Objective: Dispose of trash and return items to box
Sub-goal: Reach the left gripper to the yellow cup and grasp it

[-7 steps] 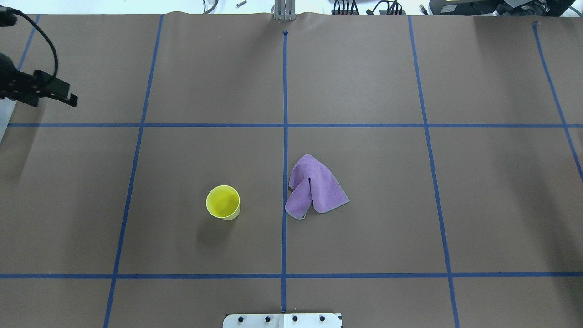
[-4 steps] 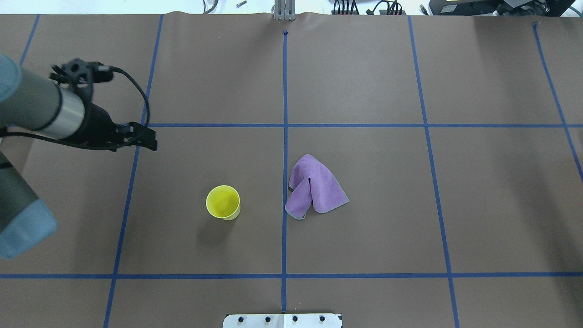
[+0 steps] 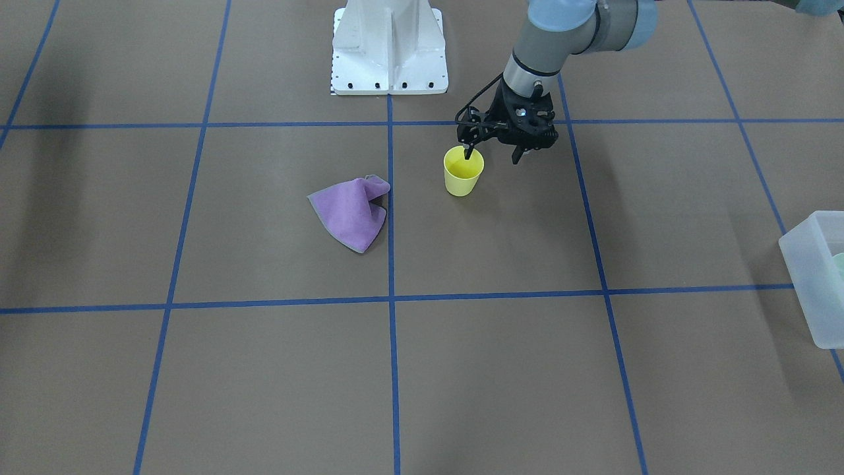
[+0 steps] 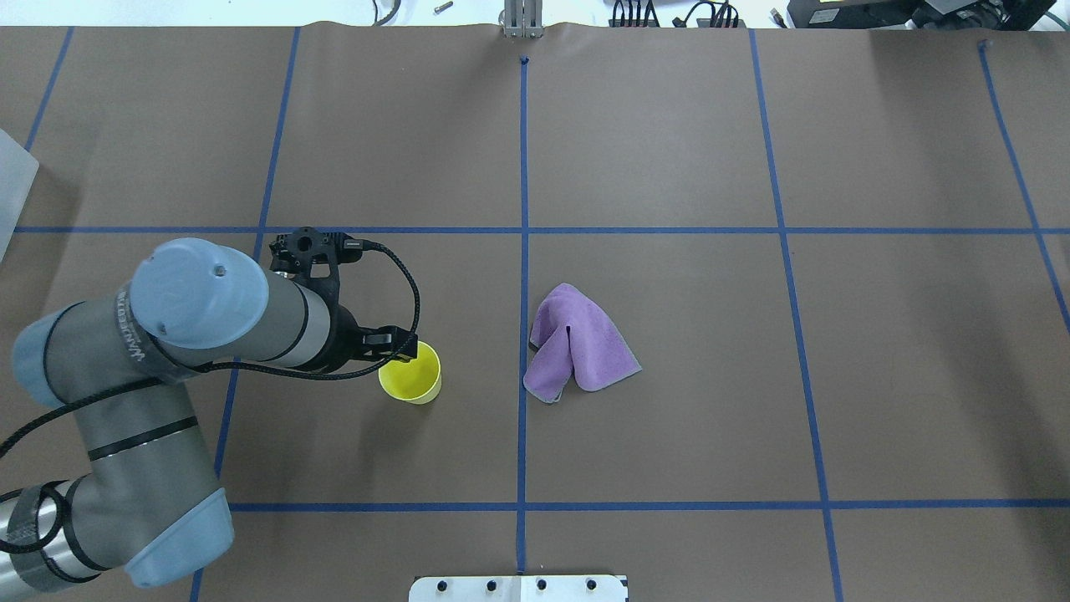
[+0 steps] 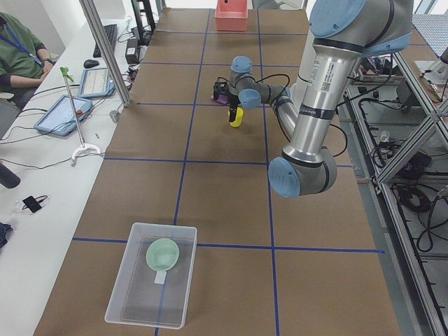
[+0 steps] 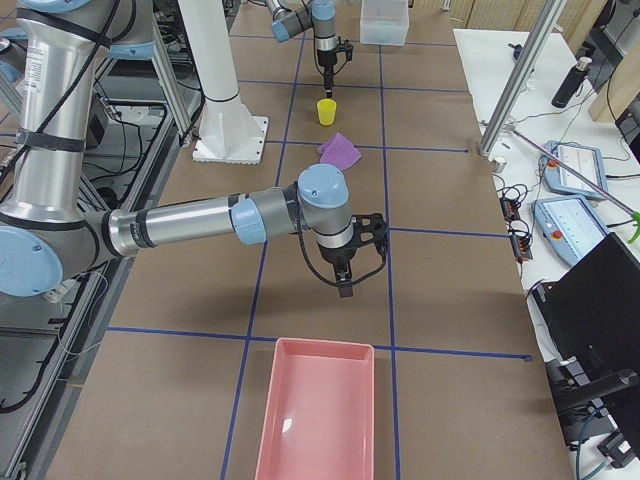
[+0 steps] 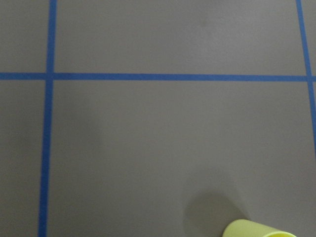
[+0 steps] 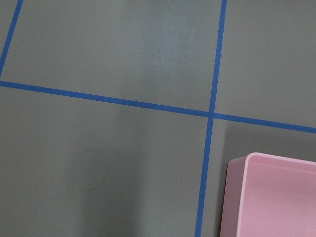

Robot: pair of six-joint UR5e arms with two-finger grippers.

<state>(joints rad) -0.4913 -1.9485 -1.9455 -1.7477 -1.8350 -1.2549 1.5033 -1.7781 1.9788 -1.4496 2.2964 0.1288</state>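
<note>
The yellow cup (image 4: pixel 411 374) stands upright left of the table's middle; it also shows in the front view (image 3: pixel 461 177) and at the bottom edge of the left wrist view (image 7: pixel 256 230). My left gripper (image 3: pixel 492 157) is open and hangs at the cup's rim, one finger (image 3: pixel 468 154) over the cup's mouth, the other outside it. The mint-green bowl (image 5: pixel 163 253) lies in the translucent box (image 5: pixel 119 297) at the table's left end. My right gripper (image 6: pixel 345 285) shows only in the right side view; I cannot tell whether it is open or closed.
A crumpled purple cloth (image 4: pixel 581 343) lies just right of the centre line, near the cup. A pink bin (image 6: pixel 318 415) stands at the table's right end, below my right gripper, and shows in the right wrist view (image 8: pixel 271 197). The box's edge shows in the front view (image 3: pixel 808 284).
My left arm has swept in from the far left edge toward the table's middle. Its gripper has come down from over the left squares to the cup's rim. Cup and cloth have not moved.
</note>
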